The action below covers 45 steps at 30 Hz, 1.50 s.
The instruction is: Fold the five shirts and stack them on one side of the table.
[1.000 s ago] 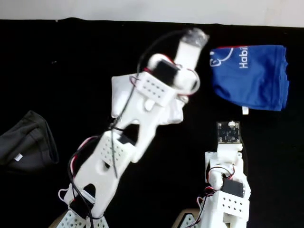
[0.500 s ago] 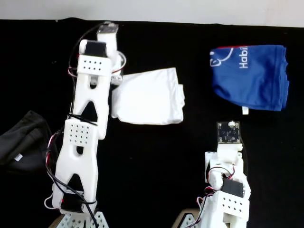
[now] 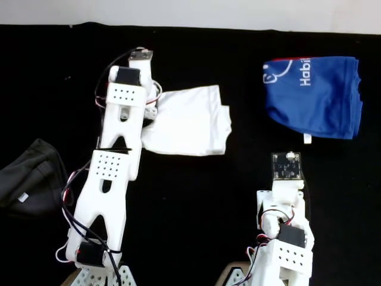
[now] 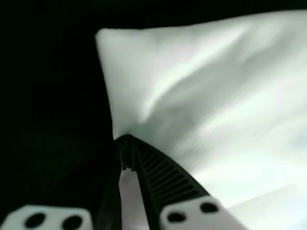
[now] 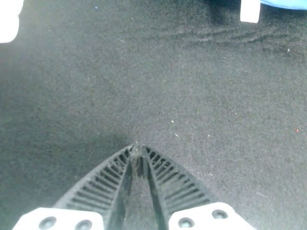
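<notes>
A folded white shirt (image 3: pixel 189 121) lies at the table's middle. My left arm (image 3: pixel 122 107) stretches out to the shirt's left edge. In the left wrist view my left gripper (image 4: pixel 125 140) is shut, its tips pinching that edge of the white shirt (image 4: pixel 216 105), which puckers toward them. A folded blue shirt (image 3: pixel 314 95) rests at the far right. A crumpled dark grey shirt (image 3: pixel 31 177) sits at the left edge. My right gripper (image 5: pixel 137 151) is shut on nothing, low over the black cloth (image 5: pixel 158 76), with the right arm (image 3: pixel 284 220) pulled back near the front.
Black cloth covers the whole table (image 3: pixel 196 196). A white wall strip (image 3: pixel 190 12) runs along the far edge. The blue shirt's white tag (image 5: pixel 249 10) and a corner of the white shirt (image 5: pixel 8 19) show in the right wrist view.
My left arm swung from over the white shirt to its left side, then settled at the left edge, which has bunched slightly. The right arm stayed still.
</notes>
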Motion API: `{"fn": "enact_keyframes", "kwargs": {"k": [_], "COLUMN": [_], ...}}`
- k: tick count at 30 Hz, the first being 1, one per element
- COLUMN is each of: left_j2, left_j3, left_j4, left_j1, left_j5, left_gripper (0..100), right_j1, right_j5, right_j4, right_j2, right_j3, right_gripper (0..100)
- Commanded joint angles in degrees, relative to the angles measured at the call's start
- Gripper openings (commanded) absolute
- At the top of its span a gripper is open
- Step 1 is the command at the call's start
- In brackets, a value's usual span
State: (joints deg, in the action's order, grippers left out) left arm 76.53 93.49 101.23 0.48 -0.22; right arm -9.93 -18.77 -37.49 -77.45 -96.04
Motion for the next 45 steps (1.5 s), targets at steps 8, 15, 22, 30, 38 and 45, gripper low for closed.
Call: {"fn": "enact_keyframes", "kwargs": {"k": [8, 15, 22, 30, 38, 45], "left_j2": [-25.01, -21.23, -16.22, -15.6, -15.6, -15.6], "left_j3": [-14.9, -35.91, -36.7, -36.7, -36.62, -36.62], "left_j4": [0.44, -12.13, -16.0, -16.62, -17.49, -17.49], "left_j1": [-11.91, -13.85, -13.41, -13.32, -13.23, -13.23], "left_j5": [1.23, 2.2, 2.29, 2.29, 2.29, 2.29], "left_gripper": [2, 2, 2, 2, 2, 2], "right_j1": [2.42, 15.25, 22.37, 31.34, 31.43, 26.77], "right_j5": [-0.35, -0.26, 9.93, 16.7, 16.79, 16.79], "right_j4": [-18.86, -25.27, -30.81, -35.3, -35.38, -39.78], "right_j2": [-0.48, 17.36, 51.47, 82.33, 101.05, 105.98], "right_j3": [17.27, 42.42, 76.35, 109.76, 114.68, 115.12], "right_gripper": [0.5, 0.5, 0.5, 0.5, 0.5, 0.5]}}
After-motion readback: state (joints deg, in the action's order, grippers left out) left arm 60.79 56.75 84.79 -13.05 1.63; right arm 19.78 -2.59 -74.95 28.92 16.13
